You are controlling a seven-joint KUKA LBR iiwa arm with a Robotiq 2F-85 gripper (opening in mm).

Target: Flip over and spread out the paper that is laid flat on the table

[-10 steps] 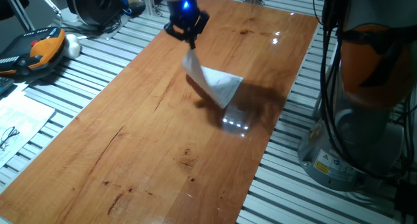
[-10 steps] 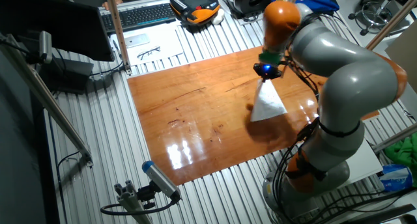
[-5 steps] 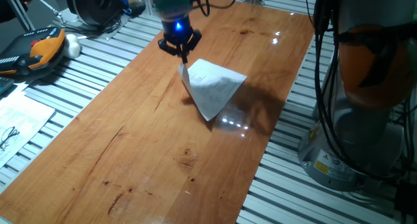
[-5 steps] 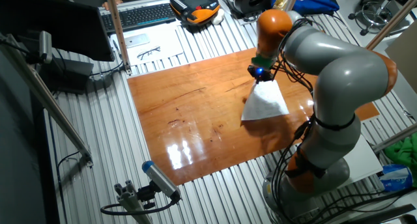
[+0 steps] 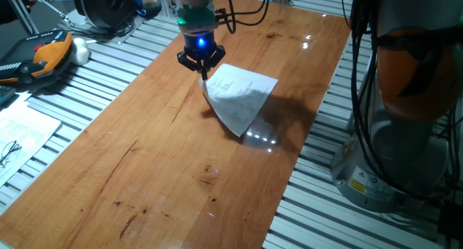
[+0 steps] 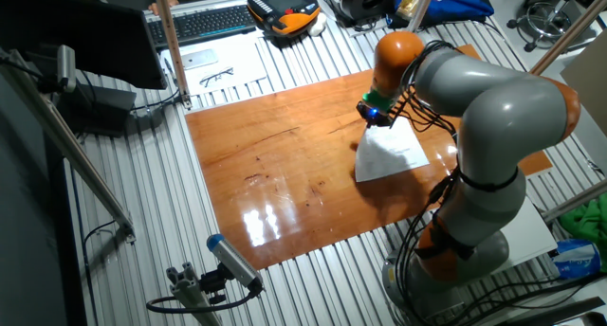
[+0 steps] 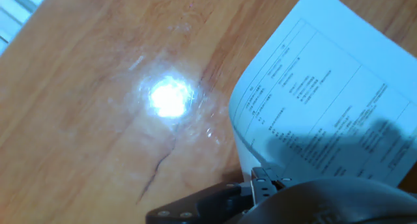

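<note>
Pinching one corner of the paper, the gripper hangs low over the far half of the table, its jaws clenched on the sheet's edge, as the hand view shows with the paper running straight out from the fingertips. From that held corner the sheet slopes down and away toward the arm's base side: its long axis points off from the gripper toward the table's right edge in one fixed view, and the far end seems to rest on the wood while the near part curls up in the air. Printed columns face upward, so the flip looks largely made; what is left, I judge, is the spreading. In the other fixed view the paper lies just below the gripper, between it and the arm's base. Since the free end lies away from the gripper, lowering the held corner while drawing away from that end should lay the sheet flat
</note>
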